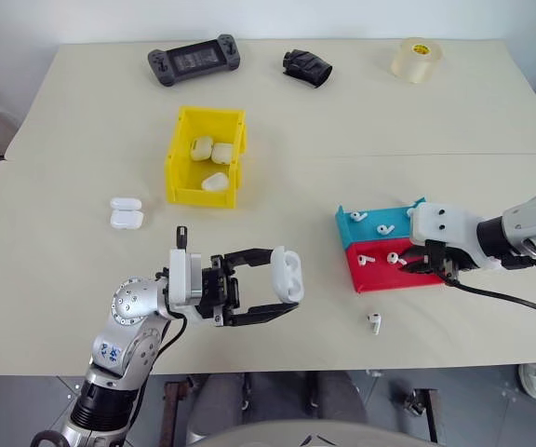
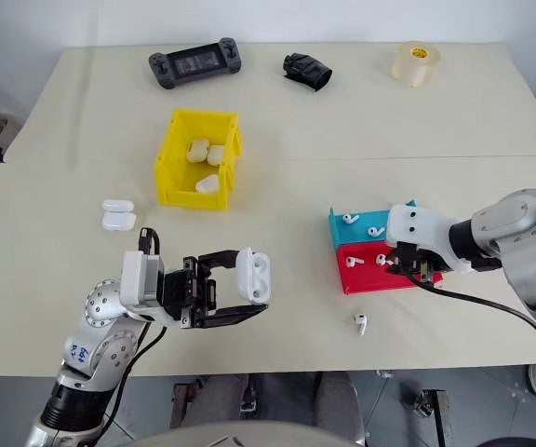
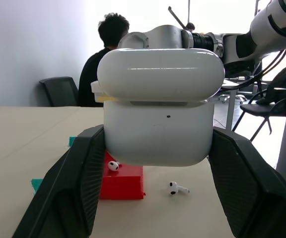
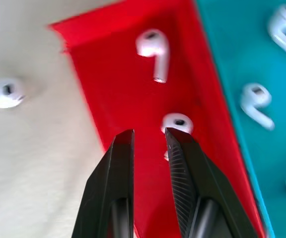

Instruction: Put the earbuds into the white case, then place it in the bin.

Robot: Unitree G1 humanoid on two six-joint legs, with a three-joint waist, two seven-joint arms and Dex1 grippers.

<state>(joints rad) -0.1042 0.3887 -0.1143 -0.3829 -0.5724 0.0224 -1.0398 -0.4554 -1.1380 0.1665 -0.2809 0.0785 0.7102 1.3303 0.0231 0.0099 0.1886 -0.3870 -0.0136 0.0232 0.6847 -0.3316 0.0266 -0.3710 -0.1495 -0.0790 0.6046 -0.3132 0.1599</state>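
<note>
At lower left of the head view the left end effector point(image 1: 282, 289) pinches the white case point(image 1: 288, 274) across its body, lid flipped up and hollow facing right; the case looks light, rigid and glossy, so a squeeze on the flat sides below the hinge seems safest against slipping. The bin point(image 1: 206, 156) sits upper centre-left, already holding several cases, with one more case point(image 1: 126, 213) lying open just left of it. At right, the right end effector point(image 4: 150, 136) hovers over the red tray point(image 1: 380, 275), fingers narrowly parted around nothing, just beside one of the earbuds point(image 4: 178, 122); these are tiny, slick and likely to skitter, best nipped at the bulb. One stray bud point(image 1: 375, 322) lies on the pale, matte tabletop point(image 1: 82, 140), with open room around it.
</note>
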